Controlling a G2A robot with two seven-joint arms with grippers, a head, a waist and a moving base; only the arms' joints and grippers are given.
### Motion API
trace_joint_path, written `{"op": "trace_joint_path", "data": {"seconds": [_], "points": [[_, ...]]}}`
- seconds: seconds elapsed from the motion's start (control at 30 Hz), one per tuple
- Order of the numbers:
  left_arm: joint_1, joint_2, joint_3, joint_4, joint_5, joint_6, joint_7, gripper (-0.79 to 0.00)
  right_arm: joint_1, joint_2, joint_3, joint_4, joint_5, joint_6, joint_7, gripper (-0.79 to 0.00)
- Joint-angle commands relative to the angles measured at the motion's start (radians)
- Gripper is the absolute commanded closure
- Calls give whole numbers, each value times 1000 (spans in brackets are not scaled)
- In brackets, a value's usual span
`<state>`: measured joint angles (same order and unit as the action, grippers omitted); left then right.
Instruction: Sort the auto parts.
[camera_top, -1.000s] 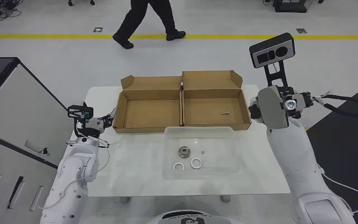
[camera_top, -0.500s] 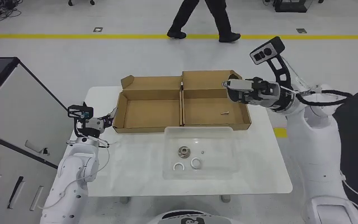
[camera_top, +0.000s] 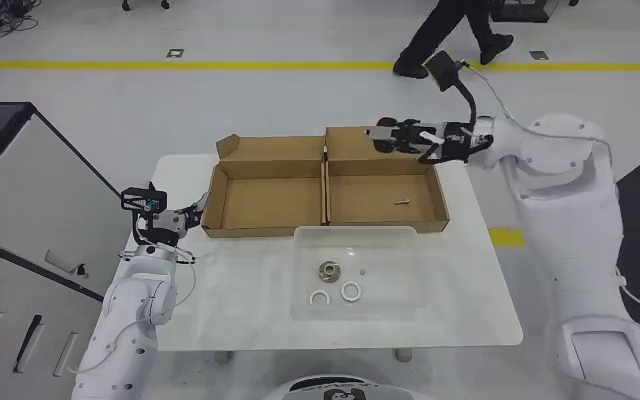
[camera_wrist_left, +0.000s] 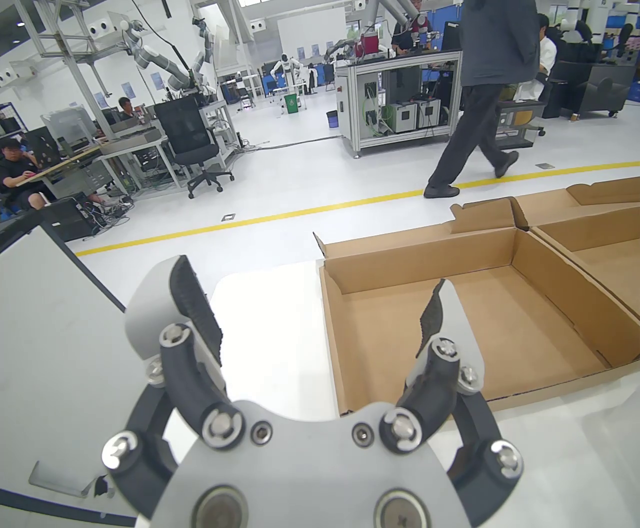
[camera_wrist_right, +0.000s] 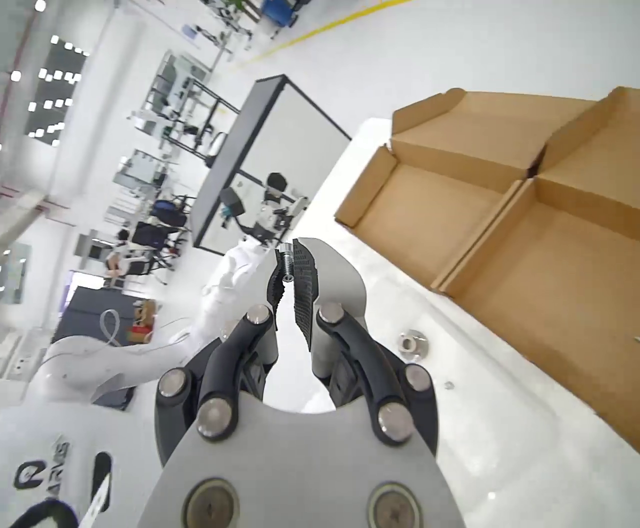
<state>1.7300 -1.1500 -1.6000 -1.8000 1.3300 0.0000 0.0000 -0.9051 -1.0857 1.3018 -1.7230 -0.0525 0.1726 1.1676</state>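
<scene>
My right gripper (camera_top: 380, 134) hangs over the back edge of the right cardboard box (camera_top: 370, 205), shut on a small silver screw (camera_wrist_right: 286, 256) pinched at the tips of its fingers (camera_wrist_right: 305, 280). Another screw (camera_top: 402, 200) lies inside that box. The left cardboard box (camera_top: 265, 195) holds nothing. In front of the boxes, a clear tray (camera_top: 395, 290) contains a metal flanged nut (camera_top: 326, 269), two white rings (camera_top: 319, 297) (camera_top: 351, 291) and a tiny piece (camera_top: 361, 270). My left gripper (camera_top: 186, 216) stays open at the table's left edge, beside the left box (camera_wrist_left: 475, 320).
Both boxes stand side by side at the back of the white table (camera_top: 470, 300), flaps upright. Bare tabletop lies to the right of the tray and along the front edge. A grey cabinet (camera_top: 50, 190) stands to the left of the table.
My right arm has swung from beside the table's right edge in over the back of the right box, stretching leftward. The left arm has stayed still.
</scene>
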Motion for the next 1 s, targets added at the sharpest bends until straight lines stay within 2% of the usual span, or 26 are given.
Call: {"op": "trace_joint_path", "data": {"seconds": [0.0,0.2,0.27,0.47,0.73,0.97], "points": [[0,0,0,0,0,0,0,-785,26,0,-32,13,-71,-1,-12,0],[0,0,0,0,0,0,0,-785,109,-4,-130,72,-260,-5,-44,0],[0,0,0,0,0,0,0,-785,149,-7,-176,107,-358,-18,-52,0],[0,0,0,0,0,0,0,-785,251,-27,-306,245,-520,-43,-52,0],[0,0,0,0,0,0,0,-785,325,-67,-446,424,-594,-58,-55,0],[0,0,0,0,0,0,0,-785,322,-91,-518,538,-615,-69,-34,0]]}}
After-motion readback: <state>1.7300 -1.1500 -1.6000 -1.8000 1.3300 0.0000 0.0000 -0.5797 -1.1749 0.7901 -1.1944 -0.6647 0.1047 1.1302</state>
